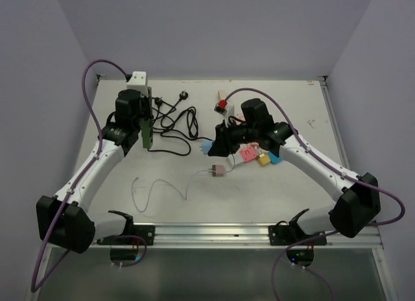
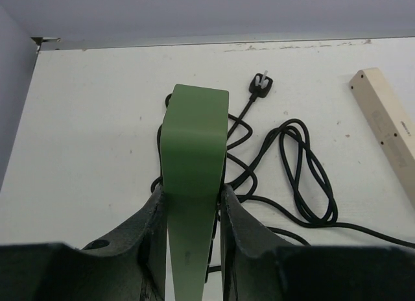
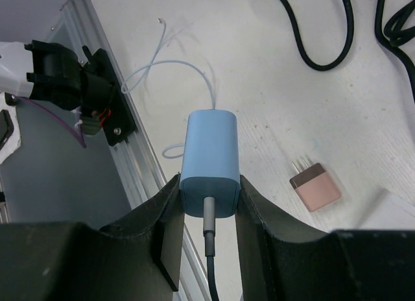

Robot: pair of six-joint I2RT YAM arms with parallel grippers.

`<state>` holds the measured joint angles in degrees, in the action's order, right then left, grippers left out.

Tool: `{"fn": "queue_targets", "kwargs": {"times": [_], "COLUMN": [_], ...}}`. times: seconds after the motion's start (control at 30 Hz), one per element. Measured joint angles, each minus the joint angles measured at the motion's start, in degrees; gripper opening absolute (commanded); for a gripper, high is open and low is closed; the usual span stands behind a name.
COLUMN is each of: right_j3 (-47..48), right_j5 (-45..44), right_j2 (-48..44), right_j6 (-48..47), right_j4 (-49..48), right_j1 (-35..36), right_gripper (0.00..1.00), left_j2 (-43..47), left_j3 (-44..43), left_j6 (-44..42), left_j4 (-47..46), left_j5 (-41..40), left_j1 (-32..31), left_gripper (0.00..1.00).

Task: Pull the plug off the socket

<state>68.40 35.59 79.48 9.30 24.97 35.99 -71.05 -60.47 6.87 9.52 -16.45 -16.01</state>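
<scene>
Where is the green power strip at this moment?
In the top view the green power strip is at the table's left side, clamped in the left gripper, beside the coiled black cord.

A white table (image 1: 272,197) is enclosed on three sides by plain pale lilac walls: a back wall (image 1: 207,28), a left wall (image 1: 32,87) and a right wall (image 1: 382,67). The tabletop is marked by small scuffs and dark specks. A small metal bracket (image 1: 322,81) is set at the far right corner. A silver metal rail (image 1: 214,233) is fixed along the near edge, and a grey surface (image 1: 214,275) is seen below it. The scene is lit evenly, and only soft shadows are cast.
</scene>
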Motion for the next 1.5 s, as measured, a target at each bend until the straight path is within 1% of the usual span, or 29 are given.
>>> {"fn": "queue_targets", "kwargs": {"times": [0.13, 0.3, 0.47, 0.57, 0.6, 0.63, 0.7, 0.73, 0.8, 0.83, 0.87, 0.93, 0.97, 1.03, 1.1, 1.13, 1.2, 1.23, 1.3, 1.5], "right_j3": [-3.19, -9.33, -15.58, -17.42, -17.90, -18.23, -18.91, -19.17, -19.41, -19.45, -19.52, -19.54, -19.56, -19.56, -19.56, -19.56, -19.56, -19.58, -19.56, -17.35], "right_j5": [-1.75, -2.78, -5.11, -6.05, -6.16, -6.27, -6.56, -6.58, -6.80, -7.17, -7.58, -8.15, -8.70, -9.62, -10.88, -11.02, -12.35, -12.79, -14.25, -20.68], "right_j2": [0.79, 4.15, 6.21, 6.91, 7.17, 7.41, 8.00, 8.33, 8.92, 9.09, 9.14, 9.11, 9.11, 9.07, 8.85, 8.83, 8.15, 7.61, 5.86, 0.11], "right_j6": [1.29, 4.98, 8.76, 10.34, 10.80, 11.13, 11.87, 12.26, 12.87, 13.20, 13.49, 13.90, 13.94, 14.19, 14.16, 14.14, 14.25, 14.23, 14.03, 13.05], "right_j4": [-1.01, -4.90, -8.41, -10.05, -10.56, -10.93, -11.52, -11.72, -11.78, -11.78, -11.76, -11.74, -11.72, -11.58, -11.06, -10.95, -9.94, -9.33, -7.96, -2.21], "right_j1": [-0.17, -1.79, -4.00, -5.31, -5.62, -5.81, -6.08, -6.08, -6.05, -6.05, -6.05, -6.19, -6.29, -6.54, -6.80, -6.82, -6.88, -6.88, -6.88, -6.91], "right_gripper": [0.00, 0.00, 0.00, 0.01, 0.04, 0.09, 0.15, 0.23, 0.32, 0.40, 0.45, 0.54, 0.62, 0.69, 0.80, 0.80, 0.85, 0.86, 0.89, 0.92], "left_j2": [0.00, 0.00, -0.31, -1.46, -2.08, -2.58, -4.24, -5.14, -7.02, -8.02, -9.01, -10.80, -11.58, -12.85, -13.79, -14.16, -14.95, -15.26, -15.76, -17.07], "left_j3": [-0.24, -0.20, 1.86, 3.72, 4.37, 4.92, 5.49, 5.64, 5.95, 6.14, 6.47, 7.30, 7.69, 8.50, 9.18, 9.51, 10.08, 10.36, 10.95, 11.96], "left_j6": [1.90, 4.13, 6.71, 9.22, 10.16, 10.86, 12.74, 13.77, 16.44, 17.86, 19.30, 21.99, 23.10, 25.18, 26.60, 27.10, 28.13, 28.59, 29.51, 30.53], "left_j4": [-0.02, -0.09, -1.49, -2.89, -3.58, -4.48, -6.51, -7.63, -9.35, -10.21, -10.82, -11.72, -12.00, -12.02, -12.00, -12.02, -12.02, -12.09, -12.04, -12.31], "left_j5": [2.89, 6.08, 8.85, 11.41, 12.41, 13.42, 15.76, 16.94, 19.69, 21.05, 22.34, 24.46, 25.33, 26.80, 27.87, 28.30, 28.96, 29.27, 29.77, 30.34], "left_j1": [-0.13, -0.13, -0.13, 0.24, 0.55, 0.85, 2.19, 3.02, 4.96, 5.88, 6.64, 7.67, 7.96, 8.22, 8.39, 8.46, 8.59, 8.68, 8.90, 9.20], "left_gripper": [0.00, 0.00, 0.00, 0.00, 0.00, 0.00, 0.00, 0.00, 0.00, 0.00, 0.01, 0.02, 0.04, 0.07, 0.09, 0.11, 0.13, 0.15, 0.17, 0.23]}}
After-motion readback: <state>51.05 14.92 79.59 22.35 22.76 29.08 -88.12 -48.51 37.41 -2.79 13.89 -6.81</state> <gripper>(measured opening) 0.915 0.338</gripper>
